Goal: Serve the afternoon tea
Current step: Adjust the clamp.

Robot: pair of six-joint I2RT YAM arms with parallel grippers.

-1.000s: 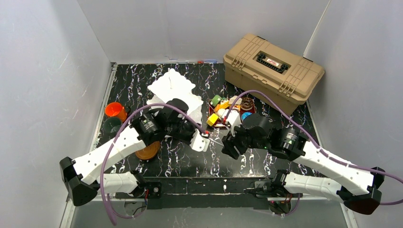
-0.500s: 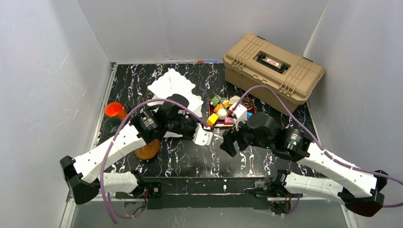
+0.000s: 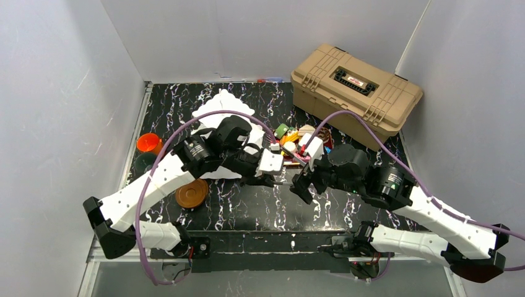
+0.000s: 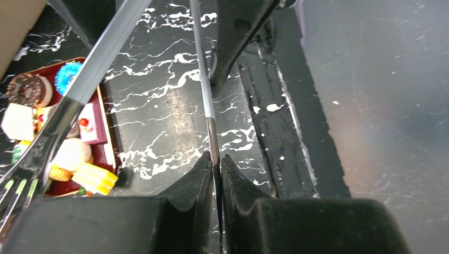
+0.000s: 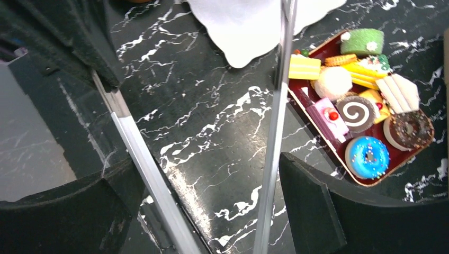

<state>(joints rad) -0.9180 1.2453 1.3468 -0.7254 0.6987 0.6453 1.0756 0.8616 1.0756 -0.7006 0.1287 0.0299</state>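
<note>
Black white-veined table (image 3: pixel 247 210), seen from above: the white stand (image 3: pixel 220 102) sits a little left of centre, half hidden by the left arm (image 3: pixel 161 179). Just to its right a heap of pastries (image 3: pixel 291 137) lies between it and the tan toolbox (image 3: pixel 356 90). The orange cup (image 3: pixel 148 142) stands by the left wall and a brown saucer (image 3: pixel 190 193) lies nearer the bases. The left gripper (image 3: pixel 272 179) and right gripper (image 3: pixel 301 185) meet just in front of the pastries.

Left wrist: the left gripper (image 4: pixel 216 164) is pinched tight on one thin arm of the metal tongs (image 4: pixel 79 84). That arm runs straight up the picture to a black finger of the right gripper. The other, broader arm slants down to the lower left, its forked tip over the pastries. The red tray (image 4: pixel 101 100) holding them lies at the left edge, its long edge running up and down, with the blue donut (image 4: pixel 68 76) at the upper end.

Right wrist: the right gripper (image 5: pixel 206 164) stands spread wide. Both tong arms run lengthwise between its fingers, drawing together toward the bottom; I cannot tell whether the fingers touch them. The tray (image 5: pixel 347 159) lies at the right, its long axis slanting from upper left to lower right, with the green cake (image 5: pixel 361 41) at the top corner and the blue donut (image 5: pixel 367 157) low. A corner of the stand (image 5: pixel 249 26) shows at the top
</note>
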